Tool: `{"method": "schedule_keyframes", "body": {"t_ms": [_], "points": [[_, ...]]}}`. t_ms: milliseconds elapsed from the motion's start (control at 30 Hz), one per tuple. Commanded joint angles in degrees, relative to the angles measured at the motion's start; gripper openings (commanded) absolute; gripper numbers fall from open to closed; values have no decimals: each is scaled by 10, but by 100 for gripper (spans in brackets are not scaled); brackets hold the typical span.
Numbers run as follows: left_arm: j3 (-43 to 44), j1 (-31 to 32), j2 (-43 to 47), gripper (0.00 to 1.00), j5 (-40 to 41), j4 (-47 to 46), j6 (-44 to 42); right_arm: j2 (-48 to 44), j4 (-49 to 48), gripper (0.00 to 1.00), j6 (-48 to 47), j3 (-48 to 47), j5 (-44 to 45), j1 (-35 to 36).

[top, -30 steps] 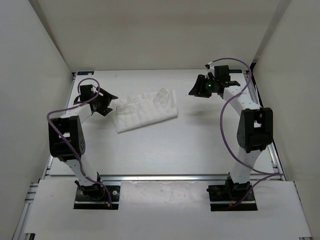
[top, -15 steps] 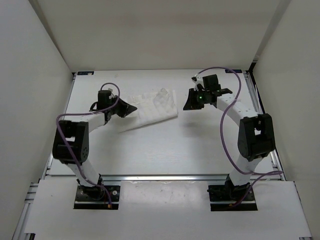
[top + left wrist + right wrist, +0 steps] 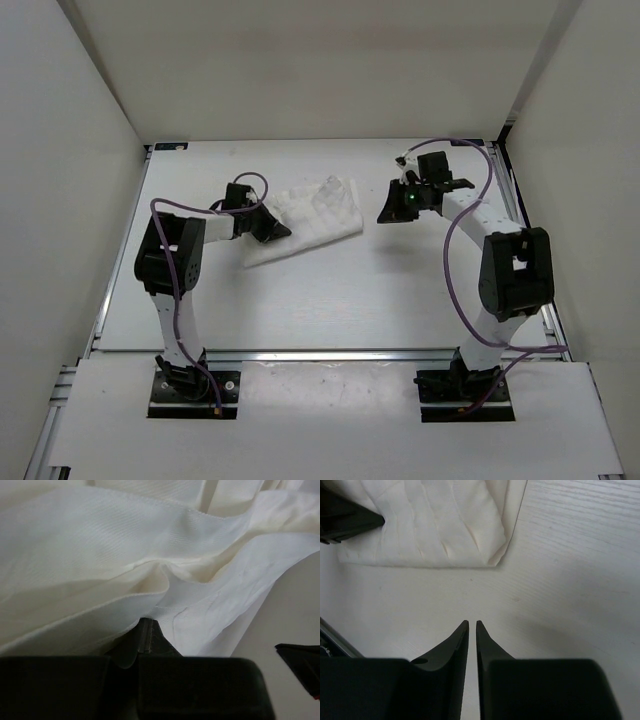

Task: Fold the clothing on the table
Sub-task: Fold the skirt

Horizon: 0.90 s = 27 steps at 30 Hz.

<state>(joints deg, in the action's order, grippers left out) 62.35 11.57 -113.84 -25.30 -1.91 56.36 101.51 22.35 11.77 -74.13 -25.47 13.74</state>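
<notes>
Cloth (image 3: 305, 220), thin, white and soft, lay on the table (image 3: 330, 300) in a rumpled, roughly rectangular heap. Faint ribbed crease lines crossed its surface, and its hems showed as fine stitched edges. The left gripper (image 3: 272, 228) was at the cloth's left edge, its black jaws pressed fully together with a fold of the fabric caught at their tips. In the left wrist view the fabric billowed up and over them in smooth, layered swells, and a fine diagonal weave was visible close up. The right gripper (image 3: 388, 212) hung just right of the cloth, apart from it, over the tabletop. Its two dark, tapered jaws were drawn nearly together, with only a thin slit between their pointed tips, and they held nothing. In the right wrist view the cloth's nearest corner was a rounded, doubled fold with shallow pleats running away from it. Around the cloth the matt white tabletop showed a faint wood-like grain. Purple cables (image 3: 455, 225) looped along both arms beside the cloth.
</notes>
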Motion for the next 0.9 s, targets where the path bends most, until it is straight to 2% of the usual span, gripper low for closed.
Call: {"method": "schedule_keyframes", "body": {"t_ms": [0, 67, 200, 367, 533, 667, 867], "points": [[24, 34, 1, 0, 5, 116, -82, -38, 2, 16, -4, 3, -7, -12], [38, 49, 5, 0, 27, 188, -116, -40, 8, 16, -1, 2, -5, -19], [30, 89, 12, 0, 44, 254, -166, -49, 8, 19, 1, 9, -12, -41], [-2, 129, 24, 0, 50, 311, -217, -64, 16, 36, -5, 27, -14, -62], [-58, 173, 51, 0, 58, 334, -255, -77, 27, 42, -12, 53, -17, -70], [-91, 148, 99, 0, 55, 314, -239, -85, 22, 44, -21, 79, -21, -71], [-36, 79, 236, 0, 53, 351, -211, -67, 7, 48, -32, 83, -71, -78]]}}
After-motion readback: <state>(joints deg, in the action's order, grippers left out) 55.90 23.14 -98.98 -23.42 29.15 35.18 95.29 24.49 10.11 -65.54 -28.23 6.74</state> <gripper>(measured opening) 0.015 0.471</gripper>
